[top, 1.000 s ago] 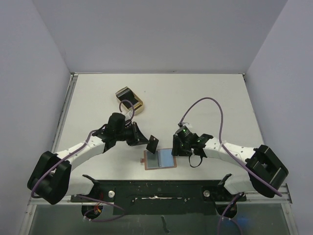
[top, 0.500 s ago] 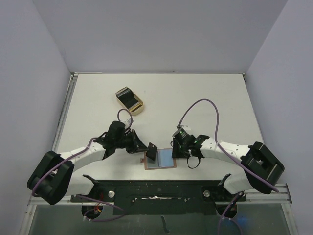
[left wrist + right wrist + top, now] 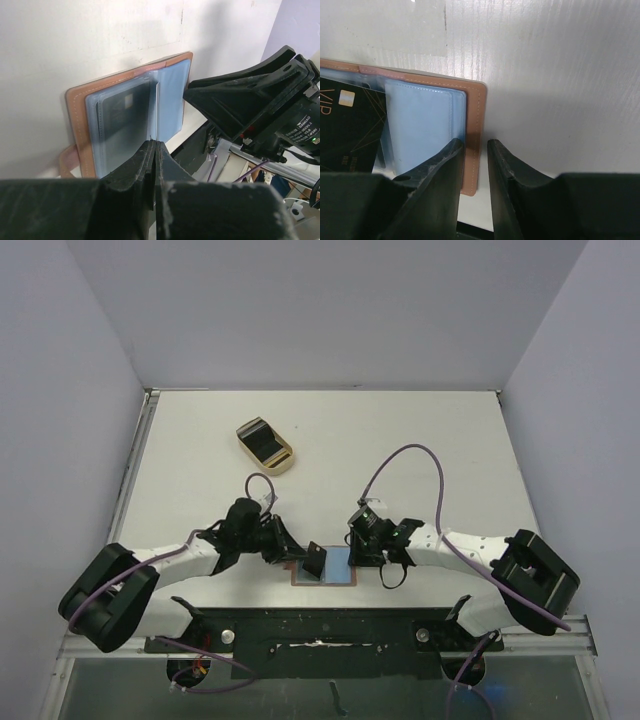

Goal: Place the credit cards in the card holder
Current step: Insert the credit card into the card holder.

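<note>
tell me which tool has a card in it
The left tool, pinched shut on a dark card above the open wallet. The right tool holds no card; it straddles the wallet's edge.

Bright even overhead light, soft shadows on table (image 3: 420, 430), wrist views — right gripper (image 3: 473, 145) softly blurred.

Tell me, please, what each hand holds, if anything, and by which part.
The left hand pinches a dark credit card by one edge, above the open card holder. The right hand straddles the holder's right edge, jaws apart; a grip cannot be told.
</note>
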Controlling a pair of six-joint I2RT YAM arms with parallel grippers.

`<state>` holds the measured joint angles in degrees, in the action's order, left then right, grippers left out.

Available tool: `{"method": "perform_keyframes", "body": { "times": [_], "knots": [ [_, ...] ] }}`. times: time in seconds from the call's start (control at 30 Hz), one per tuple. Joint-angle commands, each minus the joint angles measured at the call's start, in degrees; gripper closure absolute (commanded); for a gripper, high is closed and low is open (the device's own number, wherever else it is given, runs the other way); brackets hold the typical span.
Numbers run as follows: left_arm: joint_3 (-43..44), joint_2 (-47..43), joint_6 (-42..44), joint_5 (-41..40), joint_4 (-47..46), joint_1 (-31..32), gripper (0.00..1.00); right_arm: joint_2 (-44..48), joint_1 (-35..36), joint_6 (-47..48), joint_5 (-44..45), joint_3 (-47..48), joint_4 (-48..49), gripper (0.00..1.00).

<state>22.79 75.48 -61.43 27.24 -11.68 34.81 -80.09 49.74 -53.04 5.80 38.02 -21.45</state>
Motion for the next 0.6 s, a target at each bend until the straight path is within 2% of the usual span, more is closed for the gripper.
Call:
{"method": "perform_keyframes", "body": {
  "times": [0.0, 0.57],
  "knots": [
    [-0.4, 1.1, -1.0, -0.2, -5.8, 1.1, 1.0, -0.2, 1.1, -1.5, 1.8, 0.7, 0.8, 0.73],
    [-2.1, 4.7, 1.0, -5.5, -8.6, 2.9, 1.0, -0.6, 1.9, -1.7, 2.1, 1.1, 0.4, 0.74]
  ]
}}
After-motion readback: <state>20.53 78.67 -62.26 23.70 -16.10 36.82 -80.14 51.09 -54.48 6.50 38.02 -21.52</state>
